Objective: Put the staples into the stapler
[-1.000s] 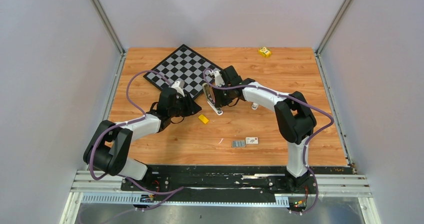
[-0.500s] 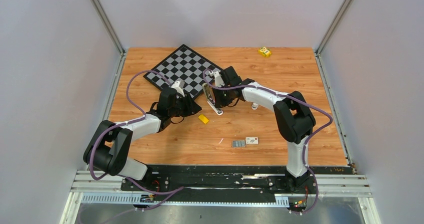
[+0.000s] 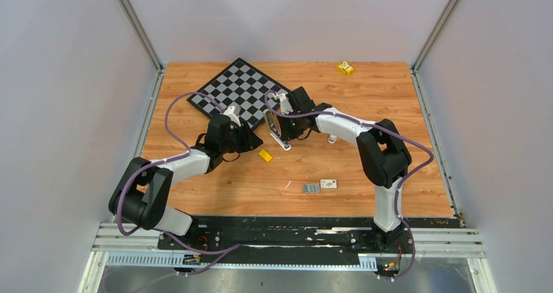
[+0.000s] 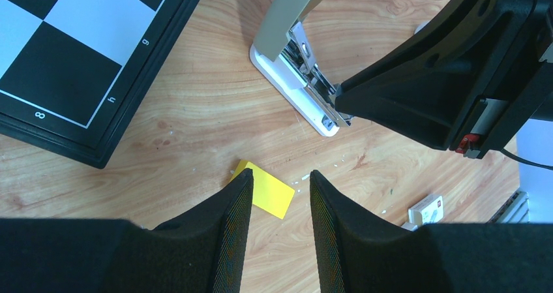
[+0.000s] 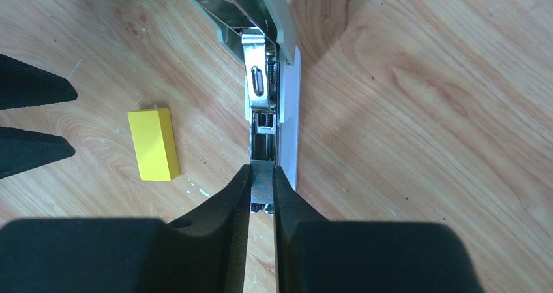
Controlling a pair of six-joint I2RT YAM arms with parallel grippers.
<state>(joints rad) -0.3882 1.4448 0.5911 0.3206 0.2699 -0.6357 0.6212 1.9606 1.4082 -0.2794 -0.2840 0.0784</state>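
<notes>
Right claw [image 5: 262, 175]: jaws narrow, pinched on what looks to be a short strip of staples [image 5: 262, 183], grey and ridged, held lengthwise. The strip sits at the near end of the stapler [image 5: 259, 91], in line with its metal tray. The lid is swung up and the white base rests flat on the table [image 5: 424, 110]. I cannot tell whether the strip's legs already straddle the rail.

Left claw [image 4: 279, 192]: jaws part open with nothing between them, hovering low over the yellow block [image 4: 264, 190]. It is near the stapler but not touching it.

Judgement: the step in hand is seating the strip in the tray.
- Keep the strip parallel to the channel, legs down, and slide it forward rather than pressing down.
- The stapler is small and unbraced, so a push will likely skate or tip it. The left claw is well placed to steady the base.
- Let go only once the strip lies flat, since a tilted strip would likely jam under the lid.

Spare strips [image 3: 311, 188] lie nearer the front, beside a white box [image 3: 328, 184].
</notes>
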